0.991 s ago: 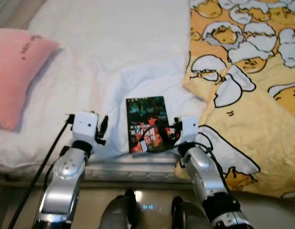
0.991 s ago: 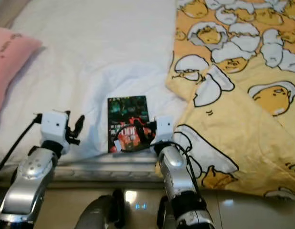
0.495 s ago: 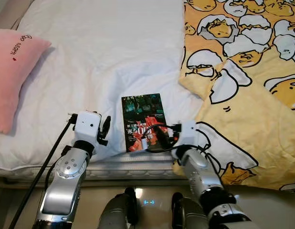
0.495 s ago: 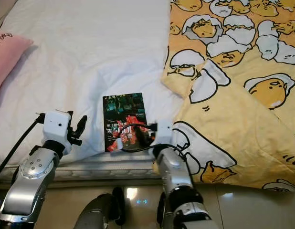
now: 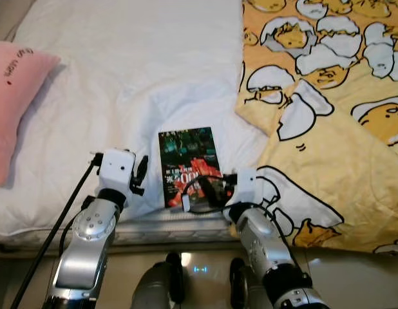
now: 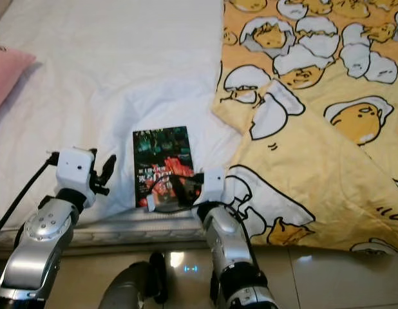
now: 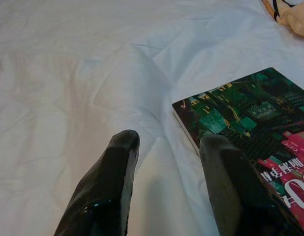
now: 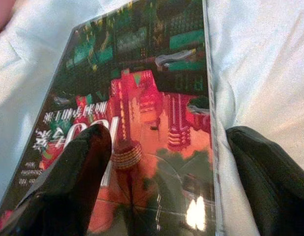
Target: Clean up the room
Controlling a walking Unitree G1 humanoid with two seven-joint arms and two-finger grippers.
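Barely starting: right gripper (image 5: 200, 192), fingers apart, straddling the right edge of the book (image 5: 188, 164) lying uncollected on the bed (image 5: 122, 64), left gripper (image 5: 140, 174) at nine o'clock, fingers apart, holding nothing.

Pink pillow (image 5: 17, 106) running off the left edge, yellow egg-print duvet (image 5: 328, 116) running off the right and top edges, book (image 5: 188, 166) with its near end hiding behind the right gripper (image 5: 200, 190), cover lettering blurring beyond reading.

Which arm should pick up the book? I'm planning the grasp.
Right: the right gripper is open astride the right edge of the glossy green-and-red paperback book, one jaw over the cover. The left gripper sits beside it over white sheet.
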